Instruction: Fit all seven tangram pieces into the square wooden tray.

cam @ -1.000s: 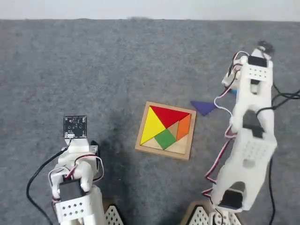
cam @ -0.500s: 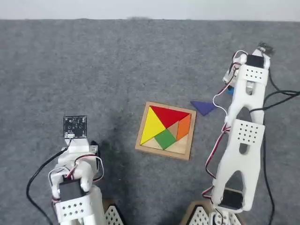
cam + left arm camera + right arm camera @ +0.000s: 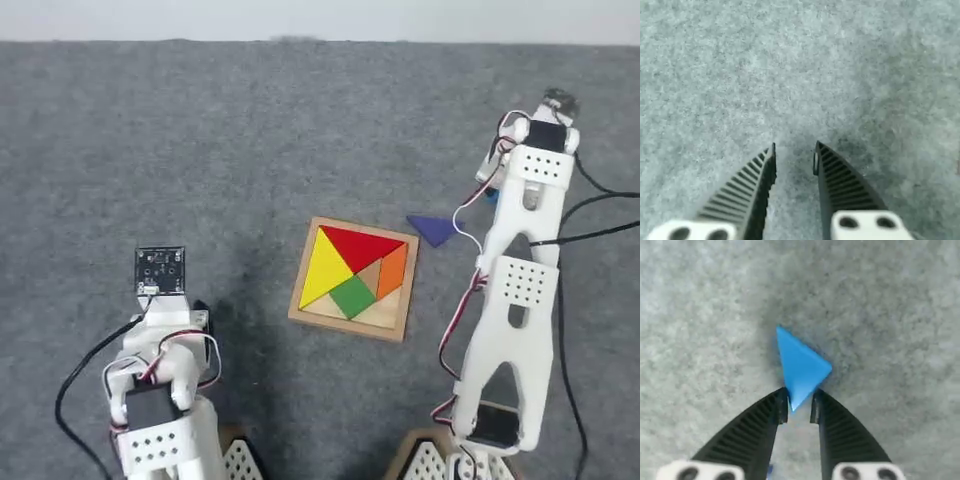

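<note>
The square wooden tray point(image 3: 343, 326) lies mid-table with yellow point(image 3: 323, 271), red point(image 3: 360, 244), green point(image 3: 353, 296) and orange point(image 3: 392, 270) pieces in it; bare wood shows between them and along the near side. A purple triangle point(image 3: 436, 229) lies on the carpet just off the tray's far right corner. At the far right, my right gripper point(image 3: 799, 407) is shut on one corner of a blue triangle point(image 3: 802, 365), which rests low on the carpet; from above a bit of this blue triangle point(image 3: 491, 195) peeks out beside that arm's wrist. My left gripper point(image 3: 794, 147) hangs open over bare carpet at the near left.
Grey carpet covers the whole table. The right arm point(image 3: 520, 300) stretches along the right side, its cables looping beside the purple triangle. The left arm point(image 3: 160, 390) stays folded at the near left, well away from the tray.
The right arm has straightened somewhat, its gripper end staying at about the same spot by the blue triangle. The left arm, tray and purple triangle have not moved.
</note>
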Available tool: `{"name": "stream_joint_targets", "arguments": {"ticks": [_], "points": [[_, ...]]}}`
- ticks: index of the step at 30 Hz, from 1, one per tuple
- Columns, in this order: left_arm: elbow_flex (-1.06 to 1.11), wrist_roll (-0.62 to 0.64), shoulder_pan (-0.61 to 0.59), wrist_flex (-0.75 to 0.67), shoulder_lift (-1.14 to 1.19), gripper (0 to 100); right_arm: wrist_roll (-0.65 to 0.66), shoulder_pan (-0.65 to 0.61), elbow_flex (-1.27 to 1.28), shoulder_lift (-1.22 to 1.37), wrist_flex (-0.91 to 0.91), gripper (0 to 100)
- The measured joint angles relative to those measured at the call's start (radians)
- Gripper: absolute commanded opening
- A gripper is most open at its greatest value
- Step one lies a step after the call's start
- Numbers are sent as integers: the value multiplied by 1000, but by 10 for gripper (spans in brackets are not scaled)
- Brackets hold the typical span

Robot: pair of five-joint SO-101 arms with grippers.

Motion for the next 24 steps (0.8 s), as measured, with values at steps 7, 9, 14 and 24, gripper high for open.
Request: {"name": "stream_joint_targets", "arguments": {"ticks": [7, 9, 14, 24], "points": [[0, 0, 0, 0, 0, 121, 121, 15, 304, -153, 0, 80], [0, 0, 0, 0, 0, 121, 143, 15, 446, -232, 0, 80], [0, 0, 0, 0, 0, 121, 222, 15, 743, -459, 0, 86], [0, 0, 0, 0, 0, 121, 359, 15, 781, -721, -173, 273]]}}
